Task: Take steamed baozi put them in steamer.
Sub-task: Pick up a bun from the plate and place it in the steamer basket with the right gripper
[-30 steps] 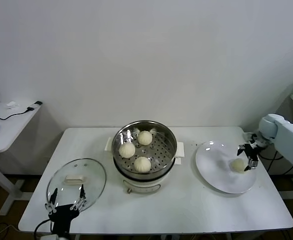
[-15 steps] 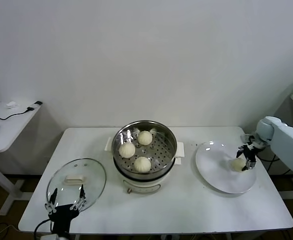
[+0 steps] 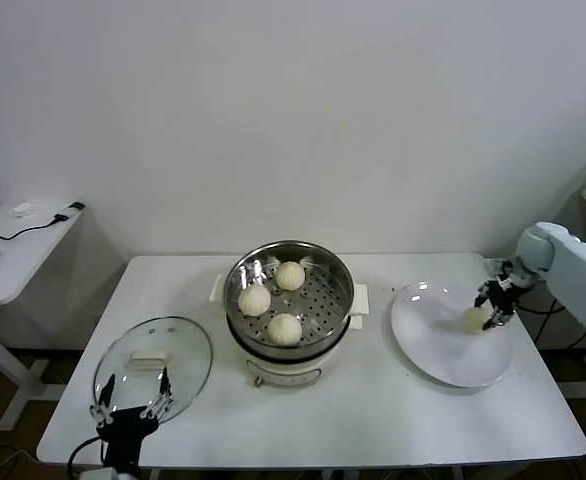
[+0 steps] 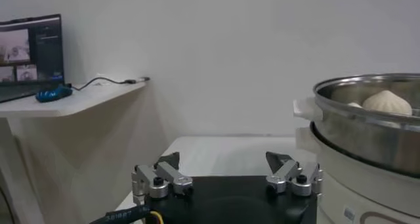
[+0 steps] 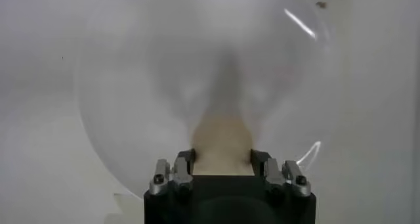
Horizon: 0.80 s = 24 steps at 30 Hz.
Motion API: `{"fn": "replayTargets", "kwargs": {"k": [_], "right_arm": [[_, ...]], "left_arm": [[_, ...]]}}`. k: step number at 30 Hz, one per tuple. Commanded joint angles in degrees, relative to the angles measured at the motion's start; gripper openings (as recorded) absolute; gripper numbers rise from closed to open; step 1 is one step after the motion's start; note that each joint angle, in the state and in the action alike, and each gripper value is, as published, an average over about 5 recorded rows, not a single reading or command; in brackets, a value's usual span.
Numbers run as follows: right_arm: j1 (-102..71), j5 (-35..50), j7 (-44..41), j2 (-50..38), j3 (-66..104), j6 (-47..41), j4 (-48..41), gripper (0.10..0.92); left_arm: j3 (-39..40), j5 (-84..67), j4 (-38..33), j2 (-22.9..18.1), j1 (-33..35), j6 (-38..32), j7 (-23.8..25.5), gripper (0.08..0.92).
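Observation:
The steel steamer (image 3: pixel 341 283) stands mid-table on its white base and holds three cream-white baozi (image 3: pixel 284 327). The fourth baozi (image 3: pixel 475 320) is at the right side of the white plate (image 3: pixel 438 350), between the fingers of my right gripper (image 3: pixel 491 308). In the right wrist view the right gripper (image 5: pixel 222 157) is shut on this baozi (image 5: pixel 222 136), with the plate (image 5: pixel 131 81) below it. My left gripper (image 3: pixel 130 408) is parked, open and empty, at the table's front left. In the left wrist view the left gripper (image 4: pixel 222 159) is beside the steamer (image 4: pixel 374 130).
A round glass lid (image 3: pixel 153 365) with a white knob lies on the table left of the steamer, just behind the left gripper. A side table (image 3: pixel 13 250) with cables stands at the far left. The table's right edge is close to the plate.
My right gripper has closed in on the baozi and moved it slightly up and back over the plate. The left arm and the steamer's baozi have not moved.

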Motion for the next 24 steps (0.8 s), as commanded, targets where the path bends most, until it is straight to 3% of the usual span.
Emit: {"fn": "replayTargets", "kwargs": {"k": [1,15,24], "right_arm": [[24.38,17.44,0.64,-3.54,-21.5,-5.86,16.29,0.585],[43.8,42.89,6.92,7.4,-33.92,-18.37,36.94,0.585],[38.43,47.35,13.38,14.95,-32.86,-23.7,39.99,0.585]], "left_arm": [[0.36,-0.04,-0.08,0.12,-0.17,-0.02,0.05,0.823],[1.79,-0.09,0.04,0.48,-1.3,-0.04,0.09,0.823],[1.59,-0.1,0.01,0.55,-1.42,-0.21,0.07,0.823]]}}
